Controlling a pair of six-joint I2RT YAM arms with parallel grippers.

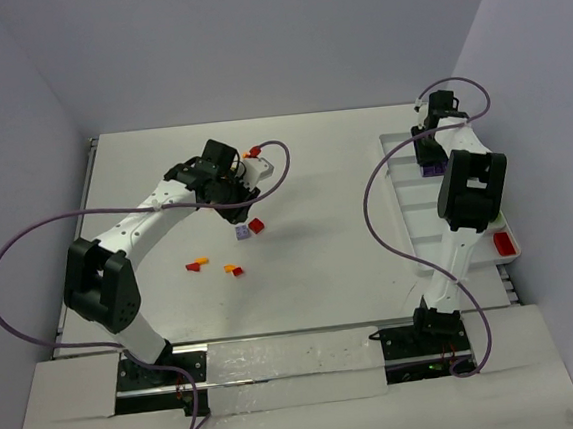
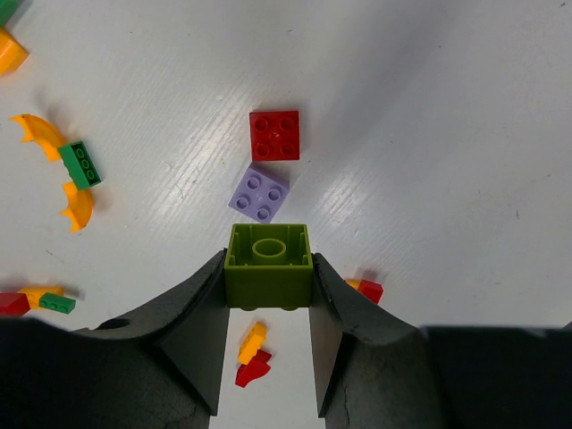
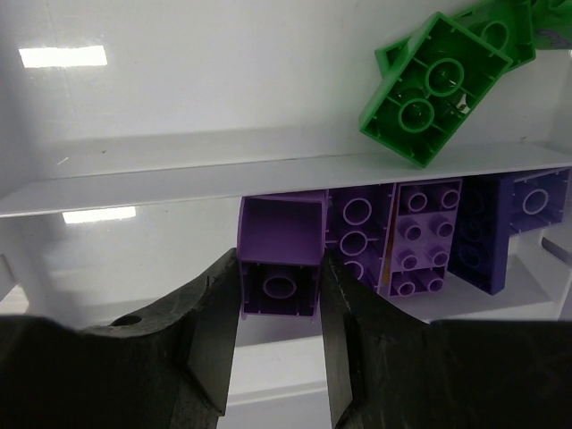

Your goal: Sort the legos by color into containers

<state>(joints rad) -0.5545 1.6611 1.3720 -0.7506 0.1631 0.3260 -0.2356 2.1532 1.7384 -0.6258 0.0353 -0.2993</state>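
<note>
My left gripper is shut on a lime-green lego, held well above the table with its hollow underside facing the camera. Beyond it lie a lilac lego and a red lego. In the top view the left gripper hangs over these loose bricks at mid-table. My right gripper is shut on a purple lego inside the white tray, next to other purple legos. A green lego lies past the divider.
Small orange, red and green pieces lie scattered left of the left gripper, with more under it. A red brick sits in a nearer tray compartment. A clear plastic strip runs along the near edge.
</note>
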